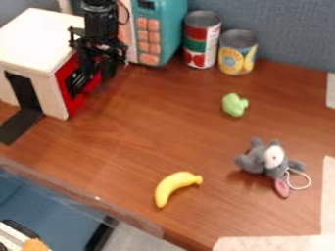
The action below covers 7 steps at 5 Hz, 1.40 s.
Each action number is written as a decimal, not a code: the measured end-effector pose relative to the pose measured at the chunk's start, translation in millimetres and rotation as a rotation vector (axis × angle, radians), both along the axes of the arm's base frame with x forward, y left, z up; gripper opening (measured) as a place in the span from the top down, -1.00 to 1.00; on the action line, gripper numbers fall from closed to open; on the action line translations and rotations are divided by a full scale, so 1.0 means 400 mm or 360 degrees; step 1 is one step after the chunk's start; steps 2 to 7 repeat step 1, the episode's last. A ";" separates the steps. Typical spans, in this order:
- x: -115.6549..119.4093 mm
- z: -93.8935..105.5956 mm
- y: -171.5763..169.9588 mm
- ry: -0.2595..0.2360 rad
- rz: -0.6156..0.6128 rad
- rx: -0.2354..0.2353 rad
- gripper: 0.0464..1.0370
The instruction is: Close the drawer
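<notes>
My gripper (97,69) hangs at the upper left, directly against or just in front of the drawer's red front (70,89). That front is on the right side of a box (40,37) with a pale wooden top, and the gripper hides part of it. Some red also shows to the right of the gripper's lower end. How far the drawer stands out from the box I cannot tell, since the black arm covers that area.
A teal toy microwave (163,29) stands right of the arm, with two cans (202,41) beside it. A green toy (234,105), a grey plush mouse (265,159) and a yellow banana (175,186) lie on the wooden table (150,122). A dark strip (21,125) lies before the box.
</notes>
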<state>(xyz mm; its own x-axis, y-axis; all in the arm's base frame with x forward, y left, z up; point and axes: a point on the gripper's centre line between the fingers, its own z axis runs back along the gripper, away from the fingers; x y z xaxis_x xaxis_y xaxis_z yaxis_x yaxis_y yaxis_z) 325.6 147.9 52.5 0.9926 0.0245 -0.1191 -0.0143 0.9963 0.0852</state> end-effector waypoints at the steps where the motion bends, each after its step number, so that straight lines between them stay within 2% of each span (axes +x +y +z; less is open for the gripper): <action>1: -0.013 0.011 -0.073 -0.0029 -0.0110 -0.0141 -0.85; 7: -0.013 0.011 -0.073 -0.0029 -0.0110 -0.0141 -0.85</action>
